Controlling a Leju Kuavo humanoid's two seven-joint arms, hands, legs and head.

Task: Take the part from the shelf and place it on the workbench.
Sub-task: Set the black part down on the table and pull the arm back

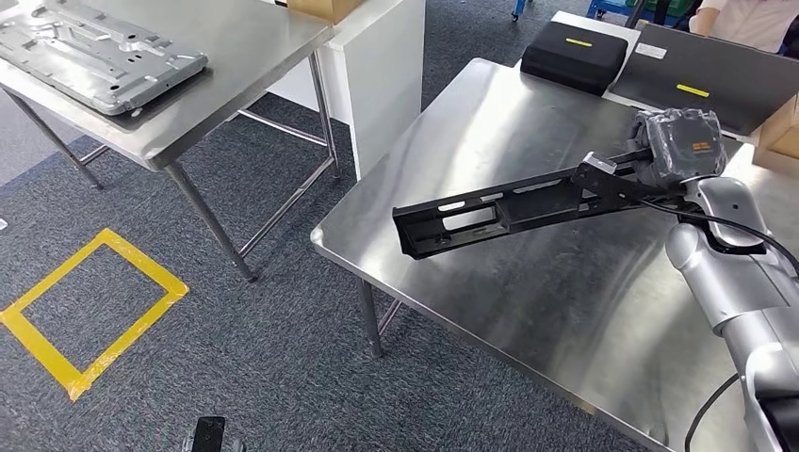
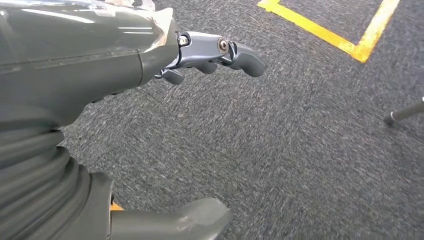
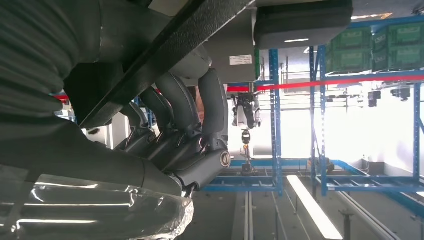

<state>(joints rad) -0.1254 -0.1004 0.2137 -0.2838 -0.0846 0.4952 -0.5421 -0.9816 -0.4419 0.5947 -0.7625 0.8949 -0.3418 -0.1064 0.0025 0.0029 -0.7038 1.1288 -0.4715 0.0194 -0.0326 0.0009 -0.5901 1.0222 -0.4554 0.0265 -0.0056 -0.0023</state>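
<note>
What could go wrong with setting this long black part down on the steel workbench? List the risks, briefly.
1. The right hand grips the long black slotted metal part at one end only, so the far end could sag or twist in the grip.
2. That free end hangs near the edge of the shiny steel workbench; released here, the part might overhang or tip off.
3. Lowered tilted, it may strike the surface end first.

Grey metal panel [image 1: 94, 49] lies on 2nd counter [image 1: 245, 56]. Yellow tape square [image 1: 89, 306] on carpet below & near it. Black case [image 1: 575, 56] well apart, far side.
</note>
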